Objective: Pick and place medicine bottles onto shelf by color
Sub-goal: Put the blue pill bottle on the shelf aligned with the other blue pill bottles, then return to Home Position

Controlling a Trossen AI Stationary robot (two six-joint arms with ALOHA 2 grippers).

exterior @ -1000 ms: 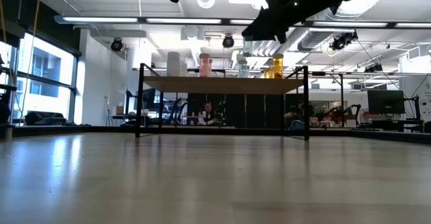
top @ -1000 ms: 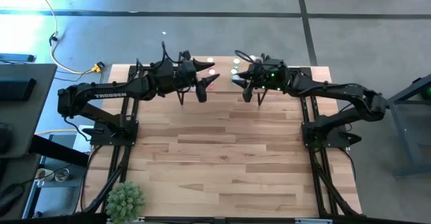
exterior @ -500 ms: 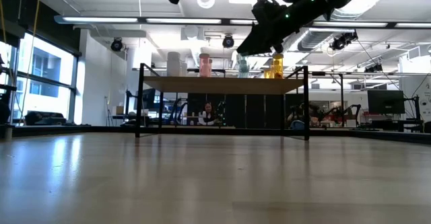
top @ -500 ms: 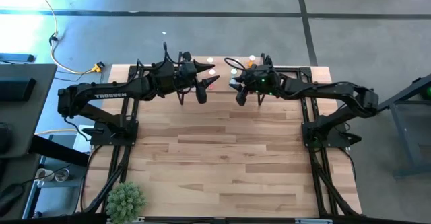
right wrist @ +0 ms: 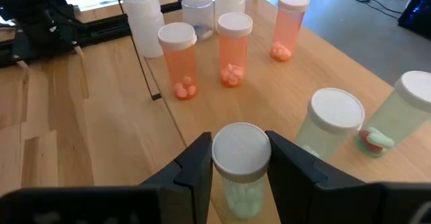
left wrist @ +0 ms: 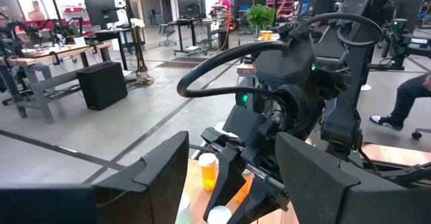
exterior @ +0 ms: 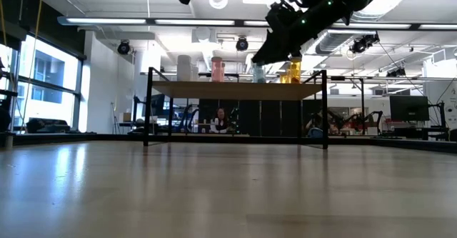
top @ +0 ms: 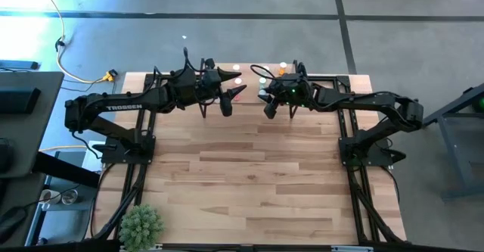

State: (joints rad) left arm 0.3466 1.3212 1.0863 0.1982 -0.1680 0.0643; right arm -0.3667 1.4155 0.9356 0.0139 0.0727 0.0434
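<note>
The shelf (exterior: 235, 89) stands at the table's far edge with several medicine bottles on it. In the right wrist view, pink bottles (right wrist: 234, 49) and white ones (right wrist: 141, 22) stand farther off, and two green ones (right wrist: 333, 126) stand beside my right gripper (right wrist: 241, 153). That gripper is shut on a pale green, white-capped bottle (right wrist: 241, 150) low over the shelf board (right wrist: 114, 116). My left gripper (top: 229, 94) hovers open and level above the shelf, touching nothing. In its wrist view, an orange bottle (left wrist: 209, 172) shows beyond its fingers. My right gripper pinches the pale green bottle between its two fingers (right wrist: 195, 167), at the upper body just under the white cap (right wrist: 240, 194). The fingers slant down from the table's right side. The bottle stands upright. Its base is hidden, so I cannot tell whether it rests on the shelf.
A green spiky plant (top: 141, 224) sits at the table's near left corner. The wide tabletop (top: 249, 176) stretches in front of the shelf. Beyond the table a person (exterior: 220, 120) sits in the room, and my right arm (left wrist: 289, 109) fills the left wrist view.
My right gripper has sunk toward the shelf and shifted a little toward the table's left, tipping further down, with the green bottle still between its fingers. The bottle now hangs level with the bottles standing on the shelf.
</note>
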